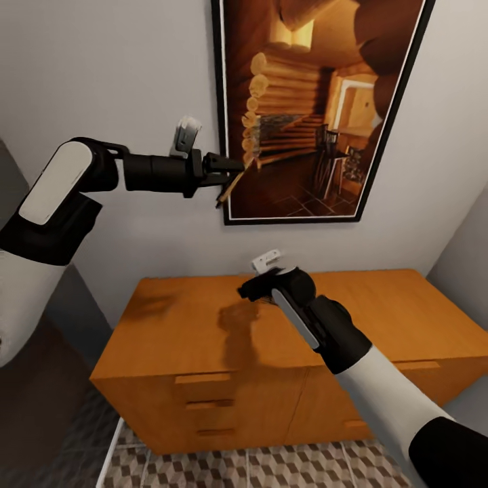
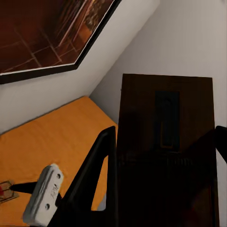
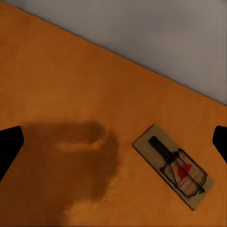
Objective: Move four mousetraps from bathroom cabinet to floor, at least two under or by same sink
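Observation:
The orange-brown cabinet (image 1: 379,318) stands against the wall below me. My left gripper (image 1: 234,168) is raised in front of the wall, shut on a mousetrap (image 1: 232,183). In the left wrist view this mousetrap (image 2: 165,156) is a dark brown slab clamped between the fingers (image 2: 101,161). My right gripper (image 1: 249,290) hovers low over the cabinet top, open. A second mousetrap (image 3: 172,165), tan with black wire and a red spot, lies flat on the cabinet top (image 3: 56,85) in the right wrist view, beyond the gripper (image 3: 113,144) and off to one side. The same trap (image 2: 4,191) shows in the left wrist view.
A large black-framed picture (image 1: 318,108) hangs on the wall behind the left gripper. Drawer fronts with bar handles (image 1: 203,403) face me. Cube-patterned floor tiles (image 1: 271,468) lie before the cabinet. A grey wall (image 1: 468,251) closes the right side.

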{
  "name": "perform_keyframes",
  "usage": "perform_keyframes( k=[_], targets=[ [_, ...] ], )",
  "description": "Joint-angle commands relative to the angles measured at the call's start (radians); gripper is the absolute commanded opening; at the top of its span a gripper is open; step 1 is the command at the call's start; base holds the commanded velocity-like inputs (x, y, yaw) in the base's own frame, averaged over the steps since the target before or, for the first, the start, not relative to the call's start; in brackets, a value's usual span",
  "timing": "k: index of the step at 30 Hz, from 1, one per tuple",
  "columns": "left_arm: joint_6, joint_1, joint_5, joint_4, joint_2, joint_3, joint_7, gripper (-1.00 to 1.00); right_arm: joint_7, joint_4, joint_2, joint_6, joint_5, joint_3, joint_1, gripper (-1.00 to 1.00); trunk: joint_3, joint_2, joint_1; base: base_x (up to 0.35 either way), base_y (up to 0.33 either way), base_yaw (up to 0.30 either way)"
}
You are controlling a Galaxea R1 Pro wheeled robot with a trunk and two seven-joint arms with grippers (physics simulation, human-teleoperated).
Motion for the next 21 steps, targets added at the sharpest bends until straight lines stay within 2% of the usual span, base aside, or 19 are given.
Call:
perform_keyframes(
  k=[1,4,7,9,12,16,21],
  targets=[
    [0.0,0.0,-0.003,0.001,-0.007,0.0,0.002,-1.0,0.058,-0.011,-0.023,0.0,0.001,0.018,-0.001,1.0,0.0,0.0,0.0,0.0,0.0,0.287],
    [0.0,0.002,-0.003,0.0,-0.015,0.0,0.002,-1.0,0.193,-0.022,-0.07,-0.002,0.002,0.037,-0.007,1.0,0.0,0.0,0.0,0.0,0.0,0.288],
    [-0.002,0.005,-0.003,-0.002,-0.019,-0.001,0.002,-1.0,0.385,-0.027,-0.125,-0.003,0.013,0.047,-0.011,1.0,0.0,0.0,0.0,0.0,0.0,0.29],
    [-0.003,0.007,-0.002,-0.002,-0.021,-0.002,0.002,-1.0,0.435,-0.028,-0.141,-0.004,0.032,0.049,-0.012,1.0,0.0,0.0,0.0,0.0,0.0,0.263],
    [-0.006,0.009,-0.002,0.0,-0.022,-0.005,0.002,-1.0,0.472,-0.029,-0.152,-0.005,0.062,0.052,-0.013,1.0,0.0,0.0,0.0,0.0,0.0,0.129],
    [-0.009,0.01,-0.003,0.0,-0.024,-0.007,0.002,-1.0,0.485,-0.029,-0.156,-0.005,0.076,0.055,-0.013,1.0,0.0,0.0,0.0,0.0,-0.048,0.037],
    [-0.009,0.011,-0.005,0.003,-0.042,-0.008,0.002,-1.0,0.488,-0.03,-0.158,-0.006,0.084,0.072,-0.013,1.0,0.0,0.0,0.0,0.029,-0.237,0.006]
  ],
)
